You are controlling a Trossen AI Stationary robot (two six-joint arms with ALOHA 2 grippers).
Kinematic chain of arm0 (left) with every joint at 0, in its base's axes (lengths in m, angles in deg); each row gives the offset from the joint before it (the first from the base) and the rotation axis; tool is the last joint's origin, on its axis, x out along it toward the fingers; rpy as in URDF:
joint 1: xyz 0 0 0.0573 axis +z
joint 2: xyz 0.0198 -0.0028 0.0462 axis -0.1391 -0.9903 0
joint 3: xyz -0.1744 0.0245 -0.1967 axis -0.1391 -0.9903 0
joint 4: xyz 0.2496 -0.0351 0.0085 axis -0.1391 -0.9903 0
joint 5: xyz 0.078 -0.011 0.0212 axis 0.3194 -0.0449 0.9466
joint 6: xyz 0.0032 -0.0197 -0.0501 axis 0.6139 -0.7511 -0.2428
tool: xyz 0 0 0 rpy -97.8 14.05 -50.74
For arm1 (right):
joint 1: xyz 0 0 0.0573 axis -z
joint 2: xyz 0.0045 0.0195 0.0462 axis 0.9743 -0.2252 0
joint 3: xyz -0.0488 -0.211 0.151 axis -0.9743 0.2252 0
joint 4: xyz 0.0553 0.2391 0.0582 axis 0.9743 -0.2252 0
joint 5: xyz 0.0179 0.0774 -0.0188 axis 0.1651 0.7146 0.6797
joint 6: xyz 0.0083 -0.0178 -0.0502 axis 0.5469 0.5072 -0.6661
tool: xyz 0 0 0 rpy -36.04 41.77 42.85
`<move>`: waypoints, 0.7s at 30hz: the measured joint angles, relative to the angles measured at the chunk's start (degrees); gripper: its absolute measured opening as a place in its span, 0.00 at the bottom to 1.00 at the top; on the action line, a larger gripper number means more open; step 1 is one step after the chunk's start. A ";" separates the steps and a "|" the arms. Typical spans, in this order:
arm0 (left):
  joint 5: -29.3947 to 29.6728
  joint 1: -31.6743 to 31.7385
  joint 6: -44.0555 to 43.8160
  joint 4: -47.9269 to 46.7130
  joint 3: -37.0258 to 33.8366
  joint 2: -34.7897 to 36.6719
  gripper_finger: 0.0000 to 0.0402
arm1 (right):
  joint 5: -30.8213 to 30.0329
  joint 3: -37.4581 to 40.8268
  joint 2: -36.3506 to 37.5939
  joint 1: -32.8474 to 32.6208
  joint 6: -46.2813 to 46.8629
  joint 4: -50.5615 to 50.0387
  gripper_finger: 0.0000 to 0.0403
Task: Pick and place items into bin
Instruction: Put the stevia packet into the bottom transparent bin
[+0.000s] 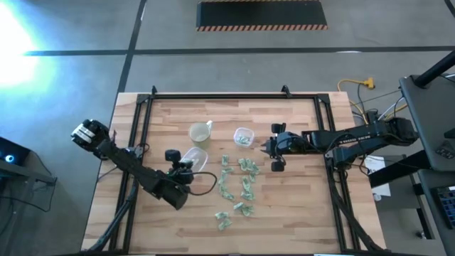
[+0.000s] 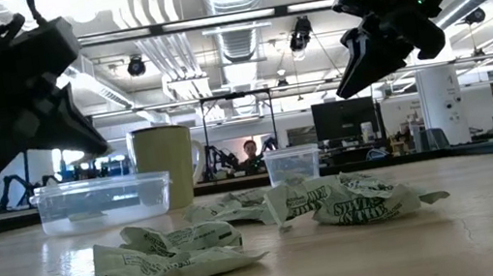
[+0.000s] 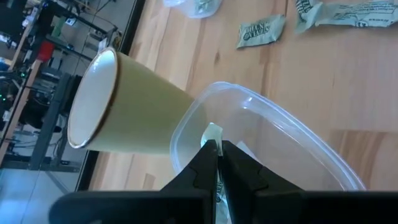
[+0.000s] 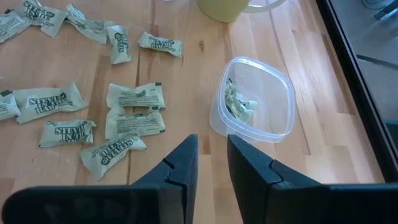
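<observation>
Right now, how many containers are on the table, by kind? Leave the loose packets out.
Pale yellow cup: 1
Clear plastic tubs: 2, the larger and the smaller, which has packets inside
Total: 3

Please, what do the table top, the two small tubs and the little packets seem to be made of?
The table top looks like pale wood with a matte finish: plank joints and grain show. The tubs seem clear thin plastic: you see through the walls, and the rims shine. The packets look like crinkled paper or foil wrap, pale green, printed, with creases; which one, I cannot tell.
</observation>
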 joint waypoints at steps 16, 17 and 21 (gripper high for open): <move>-1.16 0.02 -0.20 1.57 0.00 0.00 0.00 | 0.06 0.01 0.00 -0.08 3.19 -0.01 0.20; -1.39 0.02 -0.20 1.56 0.00 0.00 0.00 | 0.14 0.02 0.00 -0.09 3.35 -0.02 0.20; -2.69 0.02 -0.20 1.56 0.00 0.00 0.00 | 1.56 0.02 0.00 -0.12 3.90 -0.05 0.21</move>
